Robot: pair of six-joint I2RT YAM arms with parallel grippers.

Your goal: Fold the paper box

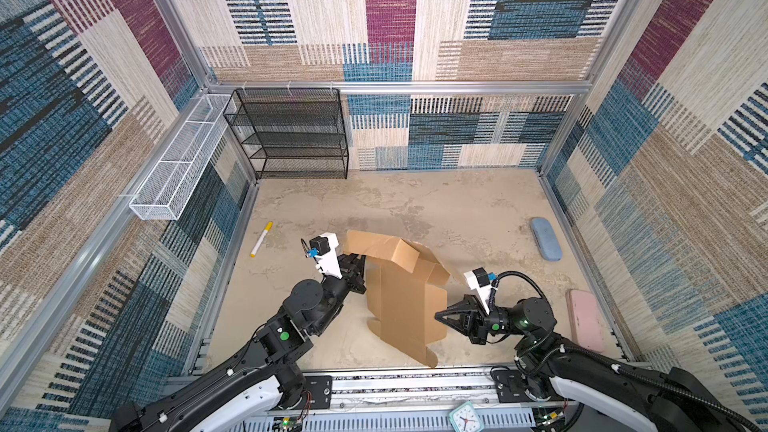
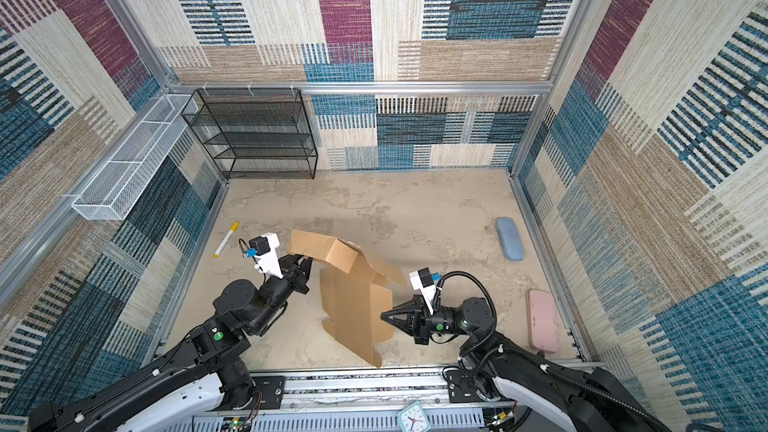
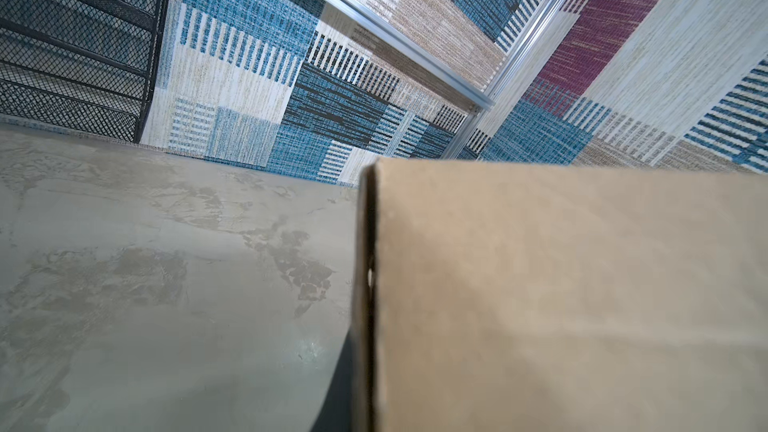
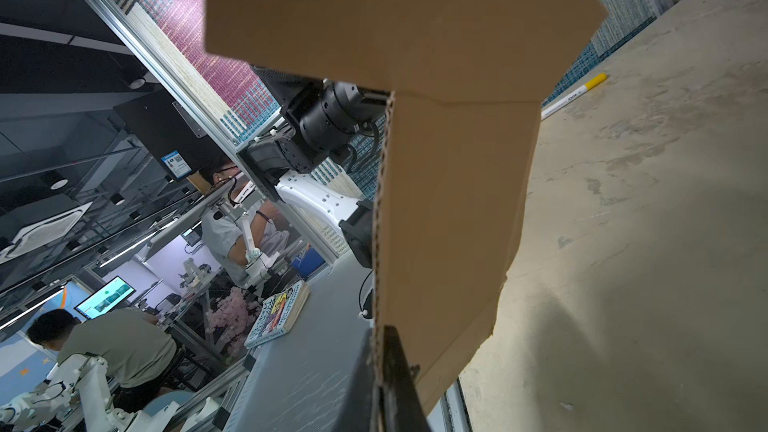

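The paper box [image 1: 407, 301] is a brown cardboard sheet with creased flaps, lifted partly off the table and standing tilted; it also appears in the other top view [image 2: 357, 309]. My left gripper [image 1: 356, 263] is at the box's upper left flap and shut on it. In the left wrist view the cardboard [image 3: 561, 305] fills the near side and the fingers are hidden. My right gripper [image 1: 439, 317] points left and is shut on the box's right edge. In the right wrist view the corrugated edge [image 4: 449, 201] runs down between the dark fingers [image 4: 397, 371].
A white marker with a yellow cap [image 1: 261, 238] lies at the left. A blue case [image 1: 545, 238] and a pink case [image 1: 586, 320] lie along the right wall. A black mesh shelf [image 1: 291, 135] and a white wire basket [image 1: 178, 160] stand at the back left.
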